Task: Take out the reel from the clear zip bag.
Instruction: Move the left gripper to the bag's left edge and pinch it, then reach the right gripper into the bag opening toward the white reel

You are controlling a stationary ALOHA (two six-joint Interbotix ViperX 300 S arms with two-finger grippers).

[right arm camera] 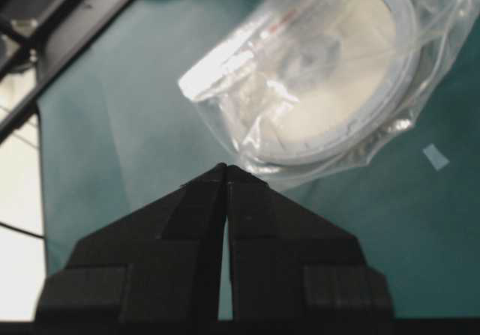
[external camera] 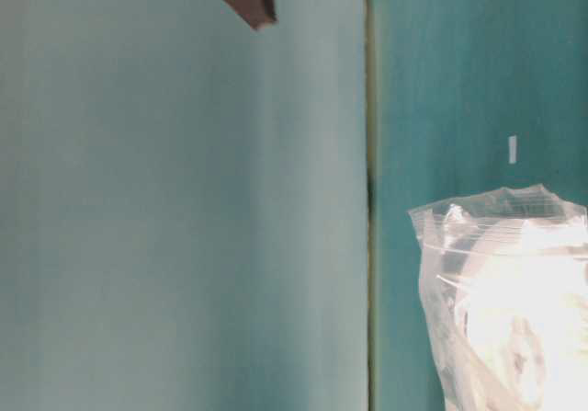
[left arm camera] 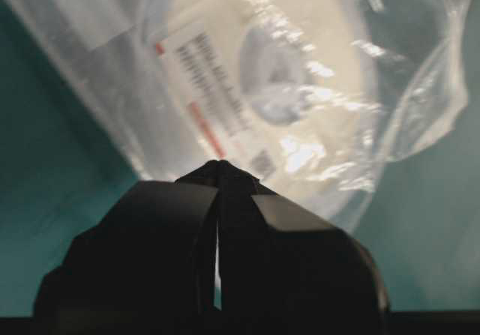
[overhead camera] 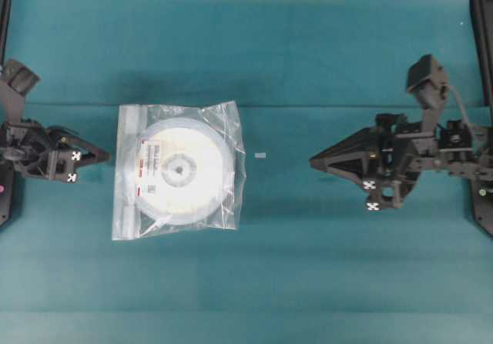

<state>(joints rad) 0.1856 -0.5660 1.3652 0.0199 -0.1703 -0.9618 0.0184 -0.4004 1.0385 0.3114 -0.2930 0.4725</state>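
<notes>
Left gripper [overhead camera: 104, 157]: at the left edge of the overhead view, at mid-height, fingers pressed together to a point and holding nothing; the tip aims right and sits just beside the bag's left edge, not touching it.
Clear zip bag [overhead camera: 127, 205]: flat on the teal table [overhead camera: 308, 51], left of centre in the overhead view, zip strip along its right side (crinkled plastic, glare in both wrist views).
Reel [overhead camera: 185, 171]: inside the bag, lying flat, white label left of its grey hub; it fills most of the bag.
White scrap [overhead camera: 261, 156]: small bit on the table just right of the bag, between bag and right gripper.
Right gripper [overhead camera: 314, 161]: right of centre at mid-height, fingers together with only a thin slit between them, empty; it points left and is well apart from the bag.
</notes>
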